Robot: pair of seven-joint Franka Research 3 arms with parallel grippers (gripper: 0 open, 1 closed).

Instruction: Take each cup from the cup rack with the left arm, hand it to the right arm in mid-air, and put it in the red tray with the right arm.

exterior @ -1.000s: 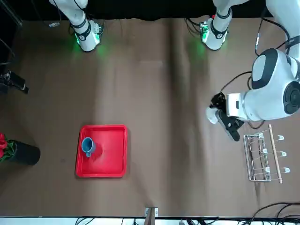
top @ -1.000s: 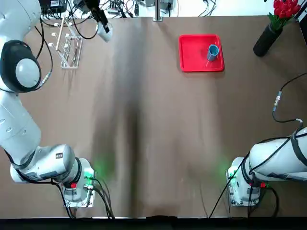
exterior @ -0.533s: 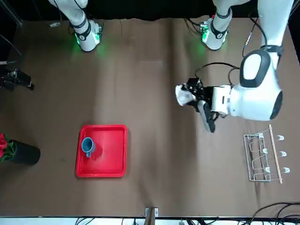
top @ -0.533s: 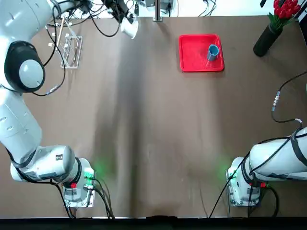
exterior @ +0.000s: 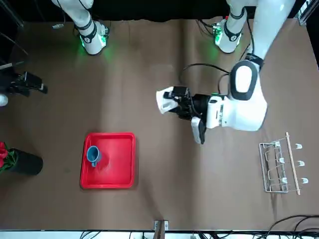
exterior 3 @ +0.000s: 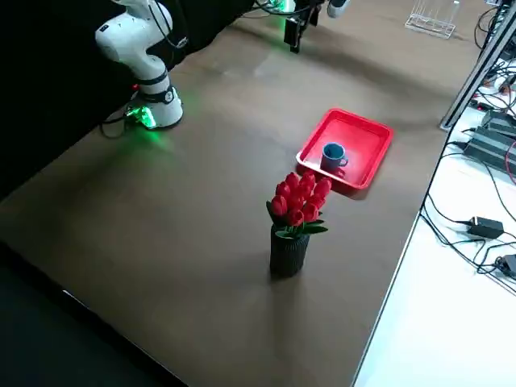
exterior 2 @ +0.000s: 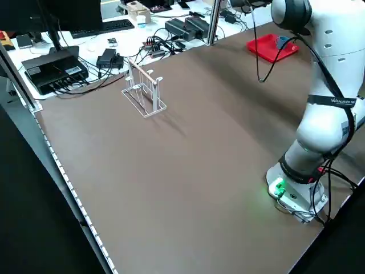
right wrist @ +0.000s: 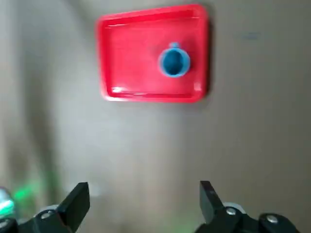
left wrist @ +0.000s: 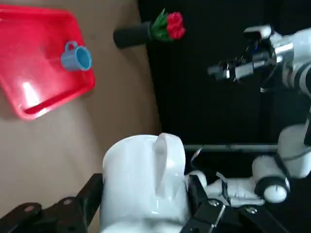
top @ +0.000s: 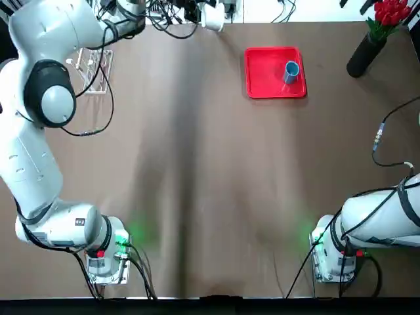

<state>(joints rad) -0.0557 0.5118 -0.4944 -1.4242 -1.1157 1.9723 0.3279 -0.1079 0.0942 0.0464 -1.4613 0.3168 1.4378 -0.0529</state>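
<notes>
Moved toward mid-table, the left gripper (exterior: pixel 172 101) stays clamped on the white cup (exterior: pixel 164 100); the right gripper (right wrist: pixel 141 206) hangs spread apart off to one side of the red tray (right wrist: pixel 153 53).

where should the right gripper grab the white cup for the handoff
Probably the free rim end of the white cup, approached from the open side. The left gripper clamps the body from both sides, handle facing out; the right gripper is open.

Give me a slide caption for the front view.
Left gripper carries the white cup in mid-air; blue cup sits in the red tray.
</notes>
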